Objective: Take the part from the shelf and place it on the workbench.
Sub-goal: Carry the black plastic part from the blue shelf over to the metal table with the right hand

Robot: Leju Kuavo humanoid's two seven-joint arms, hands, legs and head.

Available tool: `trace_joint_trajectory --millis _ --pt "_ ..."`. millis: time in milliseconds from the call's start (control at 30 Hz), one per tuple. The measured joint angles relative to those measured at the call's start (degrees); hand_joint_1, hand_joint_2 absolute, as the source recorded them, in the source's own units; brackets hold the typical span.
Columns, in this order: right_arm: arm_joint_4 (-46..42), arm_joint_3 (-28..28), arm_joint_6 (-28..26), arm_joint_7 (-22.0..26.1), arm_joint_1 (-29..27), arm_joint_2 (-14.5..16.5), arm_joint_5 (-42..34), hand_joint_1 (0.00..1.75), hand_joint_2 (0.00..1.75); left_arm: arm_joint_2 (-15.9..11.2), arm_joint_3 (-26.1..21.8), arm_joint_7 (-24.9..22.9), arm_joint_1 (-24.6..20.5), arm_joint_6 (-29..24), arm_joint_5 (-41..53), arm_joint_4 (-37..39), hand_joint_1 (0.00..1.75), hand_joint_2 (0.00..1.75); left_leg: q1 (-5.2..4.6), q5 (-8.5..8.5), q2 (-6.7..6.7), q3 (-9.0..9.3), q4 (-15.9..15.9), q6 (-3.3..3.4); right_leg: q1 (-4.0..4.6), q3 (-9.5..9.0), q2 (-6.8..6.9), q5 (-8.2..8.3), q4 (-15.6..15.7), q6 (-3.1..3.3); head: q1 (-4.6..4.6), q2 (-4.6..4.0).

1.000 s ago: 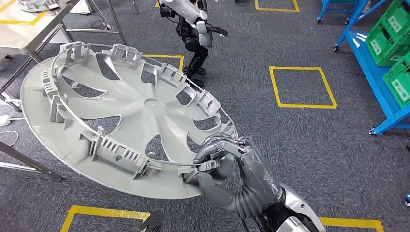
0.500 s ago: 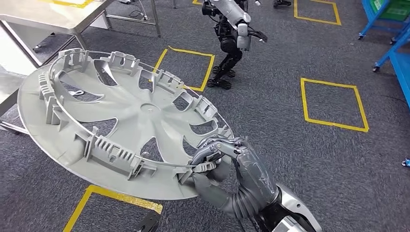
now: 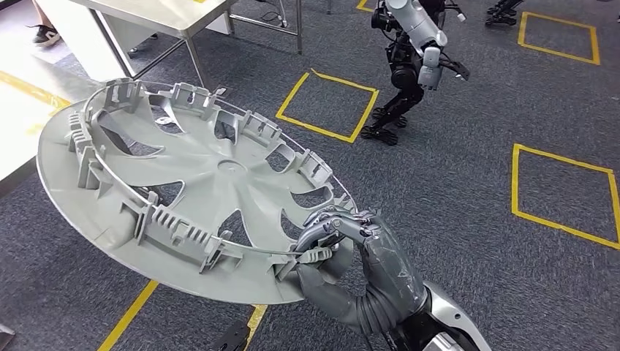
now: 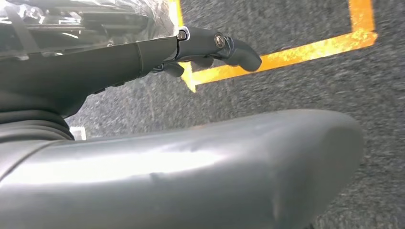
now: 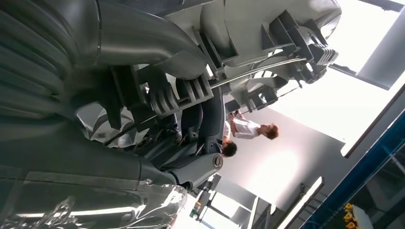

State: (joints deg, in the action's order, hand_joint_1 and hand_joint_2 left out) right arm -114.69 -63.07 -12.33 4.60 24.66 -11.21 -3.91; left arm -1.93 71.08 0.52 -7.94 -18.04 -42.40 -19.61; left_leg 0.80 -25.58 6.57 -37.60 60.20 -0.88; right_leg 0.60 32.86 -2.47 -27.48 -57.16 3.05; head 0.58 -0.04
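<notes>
The wheel cover [image 3: 197, 194], a large grey plastic hubcap carried with its ribbed inner face and wire retaining ring upward, fills the left and centre of the head view, tilted so that its far rim rides higher at about 10 o'clock and its near rim dips toward 5 o'clock. The right hand [image 3: 343, 248] holds it at that near rim, fingers curled over the clips and wire ring and thumb pressed underneath; the right wrist view shows the same clips [image 5: 191, 93] caught between the fingers. The left hand [image 4: 210, 45] hangs over the grey carpet with nothing in it and its dark fingers only loosely bent. The part is already off the shelf and in the air, so the step in hand appears to be the carry toward the workbench [image 3: 157, 14], whose steel top and legs stand at about 11 o'clock, beyond the cover's far rim. The next move probably calls for closing on that bench, keeping the one-sided grip firm against the cover's leverage, then levelling it above the top before letting go. Another humanoid robot [image 3: 413, 58] stands at 1 o'clock among yellow floor squares [image 3: 325, 102].
</notes>
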Motion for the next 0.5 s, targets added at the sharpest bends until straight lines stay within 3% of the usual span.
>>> trace_joint_trajectory --millis 67,133,167,200,300,367,433,500 --pt "-0.1 0.0 -0.1 -0.1 0.0 0.0 0.0 1.75 1.75 0.0 0.0 0.0 -0.1 0.0 0.0 0.0 0.00 1.75 -0.15 -2.89 -3.88 -2.14 4.8 -0.45 -0.10 -0.73 1.78 0.25 0.9 -0.01 -0.25 0.00" --pt "-0.1 0.0 -0.1 -0.1 -0.1 0.0 0.1 1.75 1.75 0.0 0.0 0.0 -0.2 0.0 0.0 0.0 0.00 1.75 0.24 -5.78 -5.48 -5.00 11.4 -1.25 -0.15 -0.87 3.61 0.06 0.8 -0.04 -0.39 0.00" --pt "-0.1 0.0 -0.1 -0.1 -0.1 0.0 0.1 1.75 1.75 0.0 0.0 0.0 -0.2 0.0 0.0 0.0 0.00 1.75 0.53 -6.03 -5.74 -5.63 13.0 -1.66 -0.23 -0.88 4.45 -0.10 0.7 -0.18 -0.42 0.00" --pt "-0.1 -0.1 -0.1 -0.1 -0.2 0.0 0.1 1.75 1.75 -0.1 0.0 0.0 -0.1 0.0 -0.1 0.0 0.00 1.75 0.82 -5.25 -5.98 -5.22 12.5 -2.07 -0.36 -0.88 5.27 -0.30 0.6 -0.42 -0.44 0.00" --pt "-0.1 -0.1 -0.2 -0.2 -0.3 0.0 0.1 1.75 1.75 -0.2 0.0 0.0 -0.1 0.0 -0.1 0.0 0.00 1.75 1.21 -1.01 -8.28 -0.03 3.0 -3.04 -0.68 -0.80 7.33 -1.43 -0.8 -1.61 -0.65 0.00" --pt "-0.1 -0.1 -0.2 -0.2 -0.3 0.0 0.1 1.75 1.75 0.0 0.0 0.1 -0.2 0.0 -0.1 0.0 0.00 1.75 0.90 -0.57 -9.12 1.49 0.2 -2.21 -0.51 -0.64 8.20 -2.08 -1.6 -2.33 -0.74 0.00" --pt "-0.2 0.0 -0.2 -0.2 -0.3 0.0 0.1 1.75 1.75 -0.1 0.0 0.1 -0.1 0.0 -0.2 0.0 0.00 1.75 0.66 -0.58 -8.05 1.28 0.3 -0.81 -0.55 -0.66 8.90 -2.23 -1.8 -2.69 -0.60 0.00" --pt "-0.2 0.0 -0.2 -0.2 -0.3 0.0 0.2 1.75 1.75 -0.2 0.0 0.1 0.0 0.0 -0.2 0.0 0.00 1.75 0.65 -0.47 -6.99 1.20 0.2 0.00 -0.95 -0.39 7.88 -3.28 -2.8 -3.05 -0.43 0.00"
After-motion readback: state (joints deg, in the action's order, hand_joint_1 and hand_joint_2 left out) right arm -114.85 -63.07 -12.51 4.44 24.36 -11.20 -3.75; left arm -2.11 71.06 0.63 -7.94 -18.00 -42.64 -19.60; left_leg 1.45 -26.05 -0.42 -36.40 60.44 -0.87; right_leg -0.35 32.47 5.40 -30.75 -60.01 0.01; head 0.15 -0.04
